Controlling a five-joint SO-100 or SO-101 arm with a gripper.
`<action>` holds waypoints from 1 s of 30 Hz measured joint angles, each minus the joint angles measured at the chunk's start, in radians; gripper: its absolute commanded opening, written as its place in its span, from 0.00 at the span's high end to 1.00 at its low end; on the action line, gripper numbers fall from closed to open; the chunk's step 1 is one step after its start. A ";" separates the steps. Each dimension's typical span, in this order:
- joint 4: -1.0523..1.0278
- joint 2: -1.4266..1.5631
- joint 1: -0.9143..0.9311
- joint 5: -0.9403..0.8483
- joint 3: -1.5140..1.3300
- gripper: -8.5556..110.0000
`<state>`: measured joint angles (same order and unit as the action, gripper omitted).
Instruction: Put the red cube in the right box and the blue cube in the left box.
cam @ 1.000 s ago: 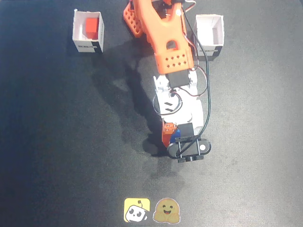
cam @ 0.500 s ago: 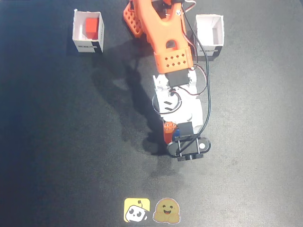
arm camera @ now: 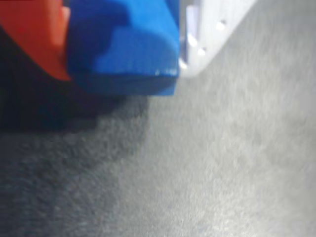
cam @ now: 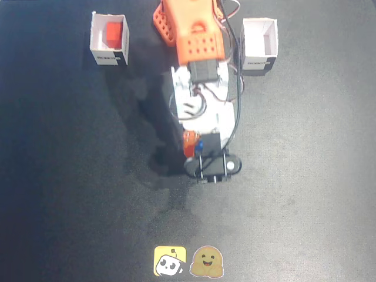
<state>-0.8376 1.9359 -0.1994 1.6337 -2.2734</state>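
Blue cube (arm camera: pixel 123 44) clamped in the tool (arm camera: pixel 123 54), seen close up in the wrist view: pinched between an orange finger (arm camera: pixel 34 34) on the left and a white finger (arm camera: pixel 207 34) on the right, with its lower edge clear of the dark grey table (arm camera: pixel 222 163) and a shadow cast beneath. In the fixed view, only a small patch of the same blue cube (cam: pixel 200 144) showing at the tool (cam: pixel 195 147), near the middle of the table (cam: pixel 70 176), wedged beside the orange finger (cam: pixel 189 144) and under the arm's black and white parts. Red cube (cam: pixel 113 34) lying inside the box (cam: pixel 109 39) at the upper left of the fixed view, well apart from the tool. Second white box (cam: pixel 259 45) standing at the upper right, just beside the arm's orange base (cam: pixel 191 26), its inside showing white only. Two stickers, one yellow (cam: pixel 170 261) and one brown (cam: pixel 207 262), lying at the bottom edge of the table.
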 measured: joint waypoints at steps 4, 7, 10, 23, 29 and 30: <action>-0.060 0.066 0.021 0.006 0.000 0.83; -0.097 0.110 0.017 0.000 0.000 0.83; -0.132 0.150 0.018 0.000 0.000 0.83; -0.187 0.264 -0.167 0.133 0.002 0.83; -0.206 0.272 -0.267 0.143 0.012 0.83; -0.219 0.261 -0.287 0.158 0.048 0.83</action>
<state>-1.0569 2.1967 -0.4863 1.7917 -2.2258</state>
